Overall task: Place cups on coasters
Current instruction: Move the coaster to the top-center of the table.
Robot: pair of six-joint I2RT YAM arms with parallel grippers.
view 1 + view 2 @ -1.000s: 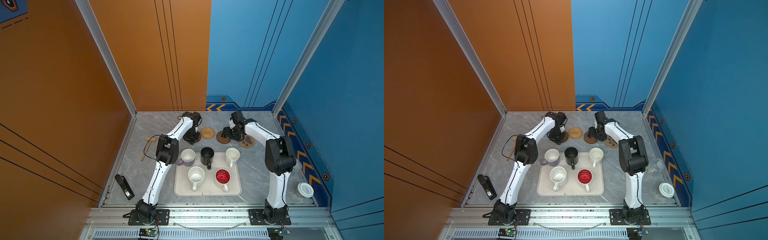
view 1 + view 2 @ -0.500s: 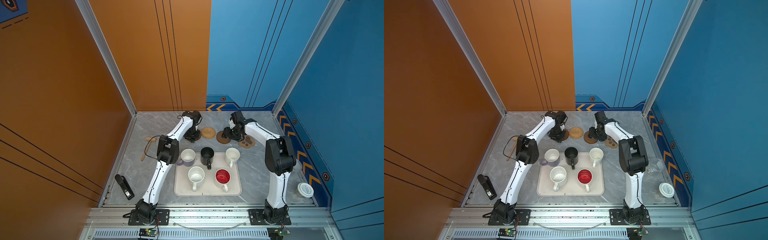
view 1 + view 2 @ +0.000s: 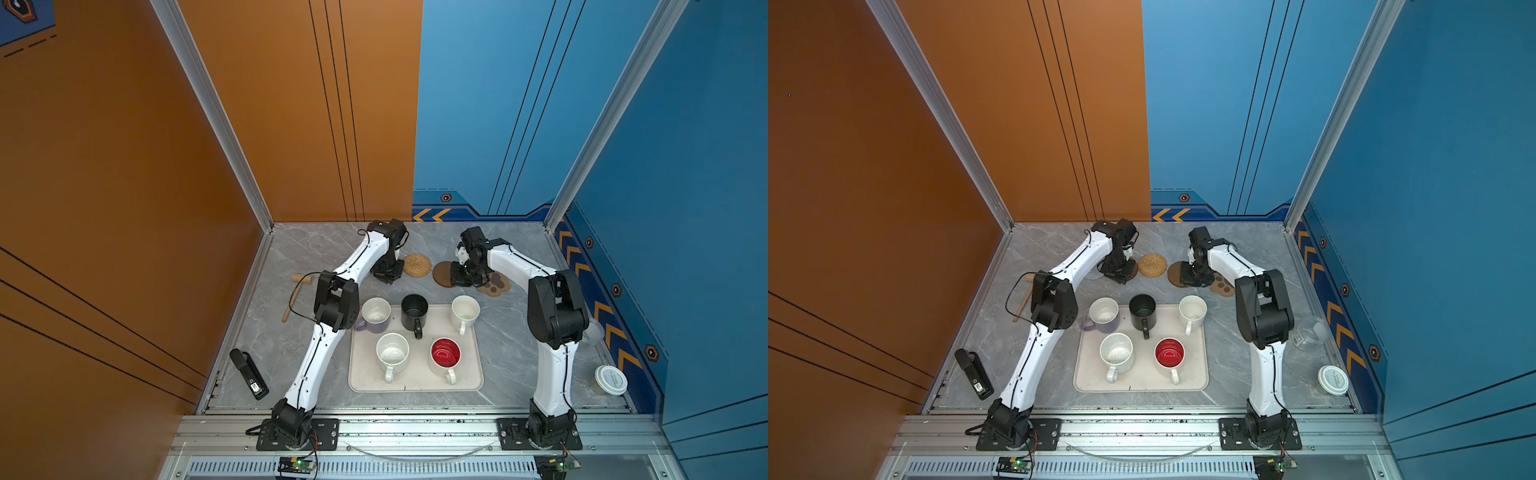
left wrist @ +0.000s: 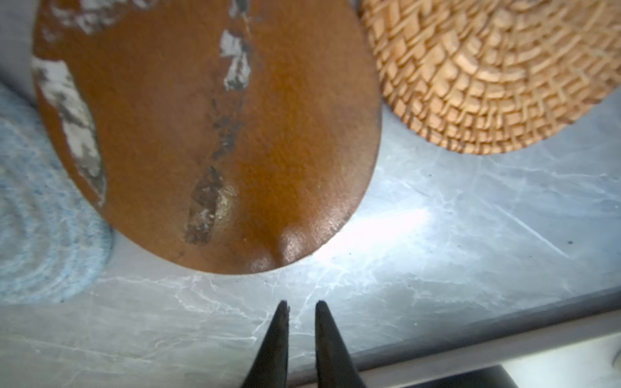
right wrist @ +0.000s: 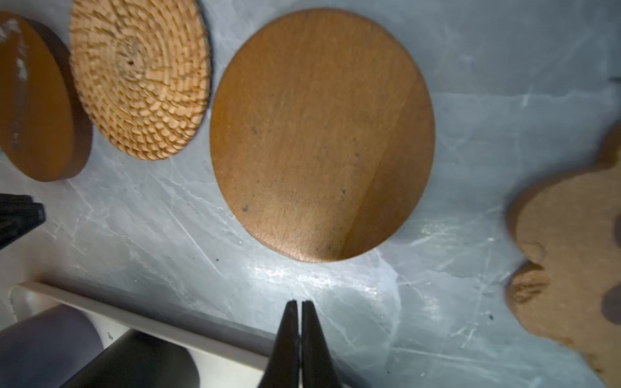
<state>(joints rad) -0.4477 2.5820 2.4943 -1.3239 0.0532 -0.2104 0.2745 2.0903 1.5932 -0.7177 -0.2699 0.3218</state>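
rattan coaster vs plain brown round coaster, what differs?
Surface: the rattan coaster is a ridged coiled weave; the plain brown coaster is smooth.
Colour: the rattan coaster is light tan, the plain brown coaster darker brown.
Cover: the right gripper and its arm hide part of the plain brown coaster in both top views; the rattan coaster shows whole.
Shared: both round, flat on the table, no cup on either.

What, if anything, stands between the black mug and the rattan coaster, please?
Nothing visible: bare table lies between the black mug and the rattan coaster; the left gripper hangs beside the coaster, off that line.
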